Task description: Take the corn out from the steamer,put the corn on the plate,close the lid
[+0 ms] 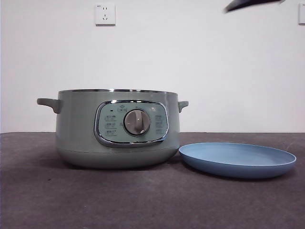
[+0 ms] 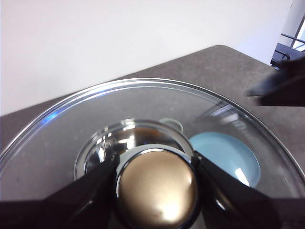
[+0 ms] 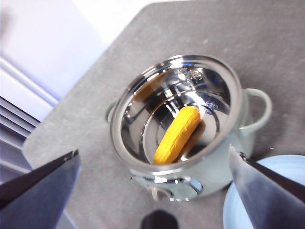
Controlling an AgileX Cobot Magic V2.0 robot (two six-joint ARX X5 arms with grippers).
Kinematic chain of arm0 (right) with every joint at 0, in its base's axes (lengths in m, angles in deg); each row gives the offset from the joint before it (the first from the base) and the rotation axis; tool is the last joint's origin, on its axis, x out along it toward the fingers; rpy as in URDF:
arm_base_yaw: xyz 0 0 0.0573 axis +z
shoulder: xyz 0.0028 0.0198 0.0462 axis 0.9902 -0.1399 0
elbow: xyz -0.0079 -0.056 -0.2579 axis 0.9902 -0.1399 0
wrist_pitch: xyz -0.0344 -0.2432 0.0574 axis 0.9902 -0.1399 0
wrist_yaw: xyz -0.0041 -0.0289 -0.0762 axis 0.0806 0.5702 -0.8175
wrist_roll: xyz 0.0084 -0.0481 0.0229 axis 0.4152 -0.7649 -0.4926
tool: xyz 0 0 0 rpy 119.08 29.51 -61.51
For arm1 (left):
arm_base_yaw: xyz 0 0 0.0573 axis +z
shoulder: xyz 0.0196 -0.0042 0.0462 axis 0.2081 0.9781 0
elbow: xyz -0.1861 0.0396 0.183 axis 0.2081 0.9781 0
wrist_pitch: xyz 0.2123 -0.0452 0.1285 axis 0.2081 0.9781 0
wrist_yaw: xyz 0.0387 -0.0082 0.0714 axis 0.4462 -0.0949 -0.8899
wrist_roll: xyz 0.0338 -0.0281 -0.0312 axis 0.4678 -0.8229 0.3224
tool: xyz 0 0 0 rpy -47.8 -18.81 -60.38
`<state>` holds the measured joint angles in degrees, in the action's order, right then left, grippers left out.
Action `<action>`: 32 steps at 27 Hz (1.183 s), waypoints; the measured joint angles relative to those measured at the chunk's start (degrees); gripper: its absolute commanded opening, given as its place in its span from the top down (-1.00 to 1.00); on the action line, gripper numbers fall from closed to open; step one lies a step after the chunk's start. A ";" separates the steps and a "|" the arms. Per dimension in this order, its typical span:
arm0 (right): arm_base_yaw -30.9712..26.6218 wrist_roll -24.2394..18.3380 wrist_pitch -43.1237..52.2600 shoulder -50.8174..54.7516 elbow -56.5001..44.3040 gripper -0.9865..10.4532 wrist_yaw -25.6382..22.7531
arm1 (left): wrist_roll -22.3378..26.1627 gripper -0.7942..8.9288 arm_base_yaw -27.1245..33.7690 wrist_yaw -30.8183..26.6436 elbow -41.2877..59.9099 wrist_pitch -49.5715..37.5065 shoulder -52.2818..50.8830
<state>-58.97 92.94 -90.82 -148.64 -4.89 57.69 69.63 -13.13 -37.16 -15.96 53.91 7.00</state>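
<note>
You have the round mint-green steamer (image 1: 116, 129) standing uncovered on the dark table (image 1: 143, 200), the shallow light-blue plate (image 1: 237, 160) just beside it. Your left gripper (image 2: 155, 183) clamps the clear glass lid (image 2: 95, 119) by its knob. Your right gripper (image 3: 152, 191), spread wide, hangs above the yellow corn (image 3: 177, 135) lying inside the pot.

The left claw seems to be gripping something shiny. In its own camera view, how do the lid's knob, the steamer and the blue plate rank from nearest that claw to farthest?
1. The lid's knob: clamped between the left gripper jaws.
2. The steamer: below, seen through the lid's glass.
3. The plate: beside the steamer, also seen through the glass; it looks farthest, though not by much.
</note>
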 measured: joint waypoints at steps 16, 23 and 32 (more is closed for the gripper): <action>16.11 1.86 -9.29 -41.27 36.02 -0.16 -21.68 | 0.02 0.85 0.00 -0.26 0.00 10.62 -8.63; 16.74 1.29 -14.71 -54.25 44.09 -0.15 -26.71 | 0.02 0.85 0.00 -0.28 0.02 11.65 -8.63; 16.81 0.50 -14.91 -56.30 44.57 -0.09 -27.15 | 0.02 0.85 0.00 -0.28 0.02 11.67 -8.63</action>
<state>-42.17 93.44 -105.72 -204.94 39.67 30.54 69.65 -13.13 -37.44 -15.94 65.58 -1.63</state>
